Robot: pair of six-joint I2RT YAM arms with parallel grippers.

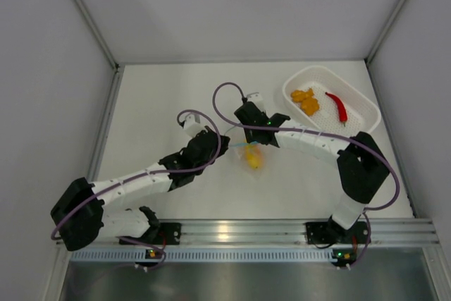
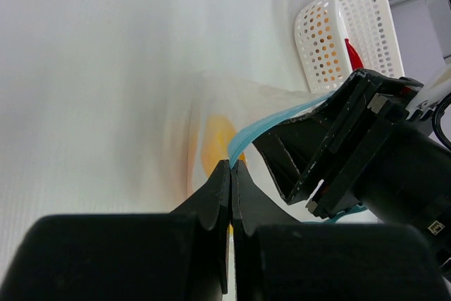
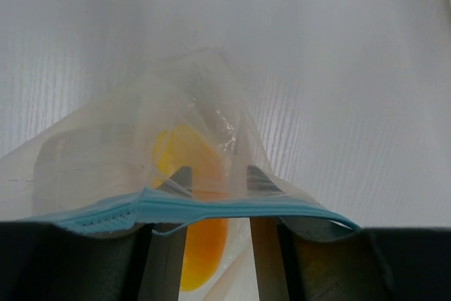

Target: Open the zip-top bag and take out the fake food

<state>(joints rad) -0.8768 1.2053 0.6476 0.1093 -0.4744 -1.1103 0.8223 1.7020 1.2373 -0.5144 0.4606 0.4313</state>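
Note:
The zip-top bag (image 1: 247,151) lies mid-table, with a yellow-orange wedge (image 1: 254,161) inside. My left gripper (image 1: 228,147) is shut on the light blue zip strip (image 2: 268,121) at the bag's left end (image 2: 231,163). My right gripper (image 1: 251,140) is at the bag's mouth. In the right wrist view its fingers (image 3: 168,195) stand apart behind the plastic on both sides of the wedge (image 3: 184,156), and the strip (image 3: 232,209) runs across them. The red chili (image 1: 339,106) and orange lumpy chunks (image 1: 306,101) lie in the white basket (image 1: 361,103).
The perforated basket stands at the back right and shows in the left wrist view (image 2: 366,5) beyond the right gripper's black body (image 2: 352,146). White walls enclose the table at left, back and right. A metal rail runs along the near edge (image 1: 232,232).

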